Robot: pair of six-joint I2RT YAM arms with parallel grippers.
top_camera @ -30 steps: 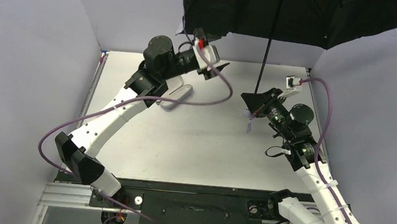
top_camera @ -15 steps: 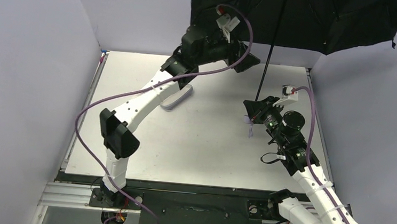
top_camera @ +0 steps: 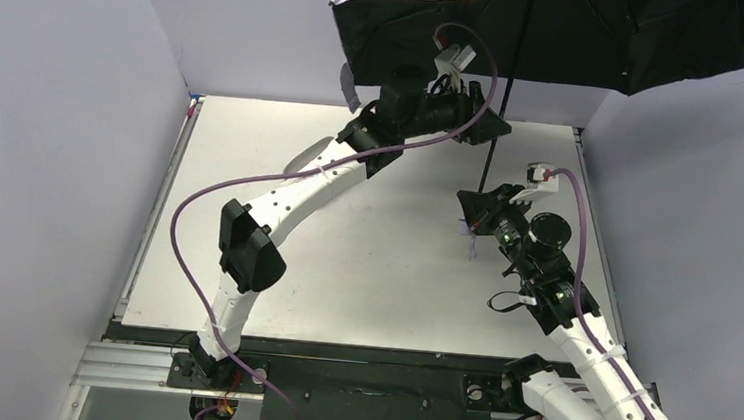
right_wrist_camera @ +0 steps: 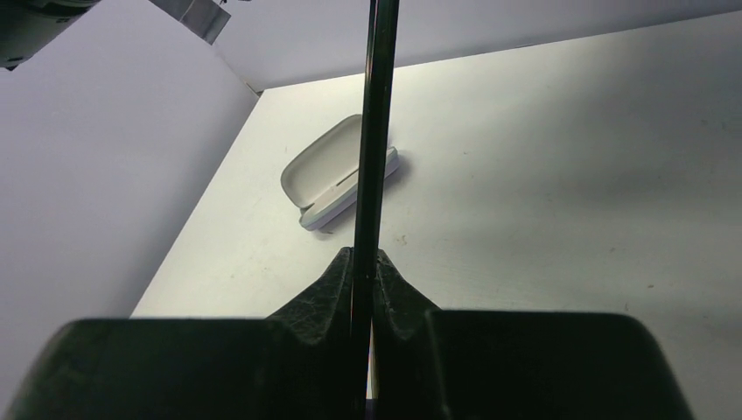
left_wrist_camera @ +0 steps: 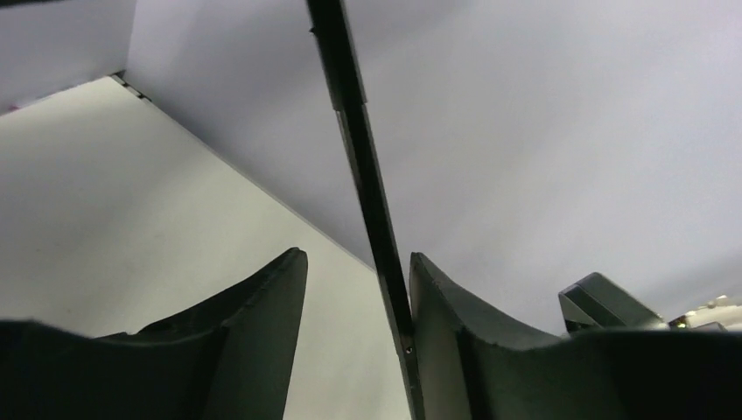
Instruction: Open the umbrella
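Note:
The umbrella (top_camera: 583, 31) stands open over the back of the table, its black underside facing down and a pale lavender rim at the left. Its thin black shaft (top_camera: 502, 105) slants down to my right gripper (top_camera: 477, 200), which is shut on it; the right wrist view shows the shaft (right_wrist_camera: 374, 131) pinched between both fingertips. A lavender wrist loop (top_camera: 469, 241) hangs below. My left gripper (top_camera: 496, 126) straddles the shaft higher up. In the left wrist view the shaft (left_wrist_camera: 363, 175) lies against the right finger (left_wrist_camera: 442, 306), while the left finger (left_wrist_camera: 280, 297) stands apart from it.
A pale grey oval hard case (right_wrist_camera: 341, 171) lies half open on the white table (top_camera: 383, 271), mostly hidden under my left arm in the top view. Grey walls close off the left, back and right sides. The left arm's purple cable (top_camera: 250, 185) loops over the table.
My left arm has swung right from the canopy's edge to the shaft, and its jaws have narrowed around it. The canopy tipped slightly. The right gripper kept its hold.

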